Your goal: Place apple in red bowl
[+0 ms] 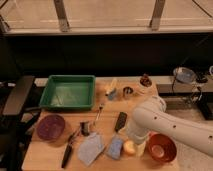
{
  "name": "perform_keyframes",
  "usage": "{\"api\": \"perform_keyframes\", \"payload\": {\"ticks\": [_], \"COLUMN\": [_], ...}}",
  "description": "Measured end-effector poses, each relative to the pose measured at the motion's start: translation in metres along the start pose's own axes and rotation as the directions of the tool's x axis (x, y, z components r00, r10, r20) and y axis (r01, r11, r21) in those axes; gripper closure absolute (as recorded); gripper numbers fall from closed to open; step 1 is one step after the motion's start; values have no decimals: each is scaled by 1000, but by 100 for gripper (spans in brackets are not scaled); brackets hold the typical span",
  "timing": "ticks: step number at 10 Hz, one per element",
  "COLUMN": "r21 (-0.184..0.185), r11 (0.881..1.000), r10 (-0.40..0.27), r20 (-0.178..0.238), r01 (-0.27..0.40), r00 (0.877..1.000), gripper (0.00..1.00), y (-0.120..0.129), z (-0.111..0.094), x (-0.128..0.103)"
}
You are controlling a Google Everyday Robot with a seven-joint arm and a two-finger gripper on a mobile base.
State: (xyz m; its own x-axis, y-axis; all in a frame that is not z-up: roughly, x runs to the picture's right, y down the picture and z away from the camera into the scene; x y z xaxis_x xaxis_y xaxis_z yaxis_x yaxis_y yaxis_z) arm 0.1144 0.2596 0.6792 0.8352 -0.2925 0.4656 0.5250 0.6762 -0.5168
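The apple [130, 147] lay on the table [45, 152] near its front edge, just left of the red bowl [171, 150] and outside it; the gripper [138, 141] stood directly over the apple's upper right side, at the low end of the white arm [170, 125] that reached in from the right; whether the gripper was open, closed or gripping the apple could not be told, as the wrist covered it; contact with the apple could not be told either.

Counts: one apple; two bowls, the red one and a dark maroon bowl [40, 131] at the table's left side, well apart from each other; one green tray [67, 78] at the rear left; one gripper.

Containers: the red bowl showed its pale inner bottom; the maroon bowl showed only its dark interior; the green tray showed its plain green floor.

Other items: a blue sponge [115, 148] just left of the apple; a grey-blue cloth [90, 149] left of the sponge; a black-handled tool [67, 152] lying aslant below the maroon bowl; a black rectangular object [120, 121] behind the sponge; a small cup [128, 91] near the rear edge.
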Motion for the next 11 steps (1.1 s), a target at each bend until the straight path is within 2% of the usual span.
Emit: {"api": "perform_keyframes", "payload": {"ticks": [4,6,7,9,11], "r21": [-25,-58,-69,-83,-78], "r11": [995,990,987,982,981], "r10": [98,133,146,175,180], "r20": [17,29,30,29,17], "r01": [-98,-131,-143,-172,-178], "r00": [995,991,989,984,984], "gripper": [24,25,28,50,67], "y": [-3,2,4,10,14], "z": [34,55,62,69,64], "x": [22,32,35,40,42]}}
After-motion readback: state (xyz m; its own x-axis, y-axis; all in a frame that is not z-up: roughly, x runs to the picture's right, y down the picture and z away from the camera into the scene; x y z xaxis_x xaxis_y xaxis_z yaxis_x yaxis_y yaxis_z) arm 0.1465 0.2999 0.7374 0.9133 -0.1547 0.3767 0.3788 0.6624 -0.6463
